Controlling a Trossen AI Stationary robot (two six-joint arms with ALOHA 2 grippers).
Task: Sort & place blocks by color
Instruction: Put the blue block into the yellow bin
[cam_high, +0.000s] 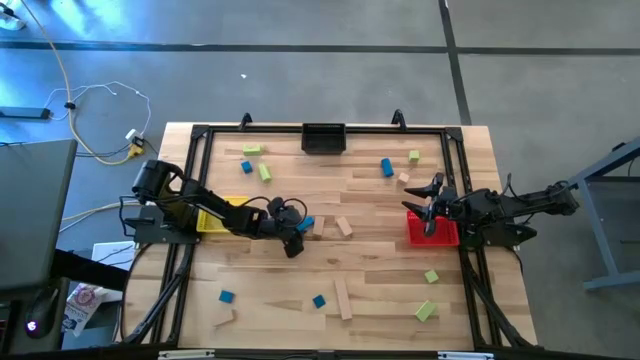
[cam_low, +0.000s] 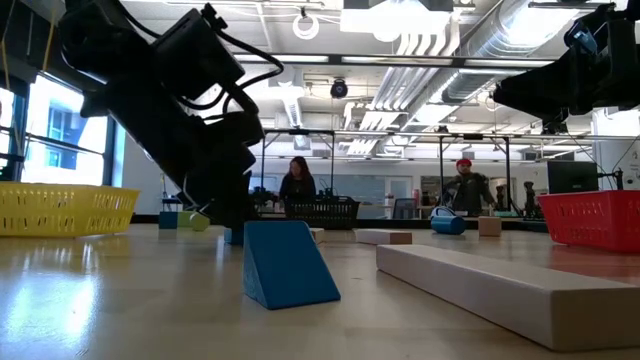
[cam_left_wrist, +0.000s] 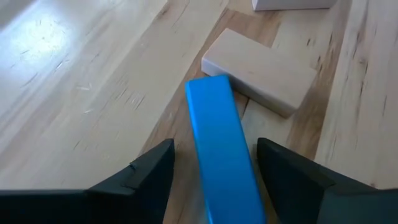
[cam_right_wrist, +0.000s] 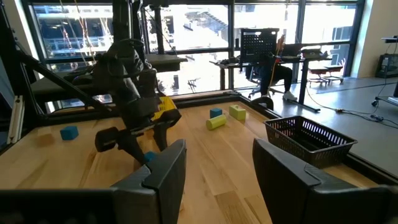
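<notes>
Left claw (cam_left_wrist: 214, 171) low at mid-table, fingers spread either side of a blue block (cam_left_wrist: 221, 149), not visibly pinching it; the block's far end touches a plain wooden bar (cam_left_wrist: 258, 78). Right claw (cam_high: 432, 208) hovers open over the red bin (cam_high: 432, 232), holding nothing.

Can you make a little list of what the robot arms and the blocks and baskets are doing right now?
left end effector: mid-table, fingers open either side of a blue bar, not gripping
blue bar: lying on the table, one end touching a wood block
right end effector: open, empty, over the red bin
yellow bin: left side, under the left arm
black bin: far edge, middle
other blocks: blue, green and wood ones scattered over the table
people: two in the room beyond
</notes>
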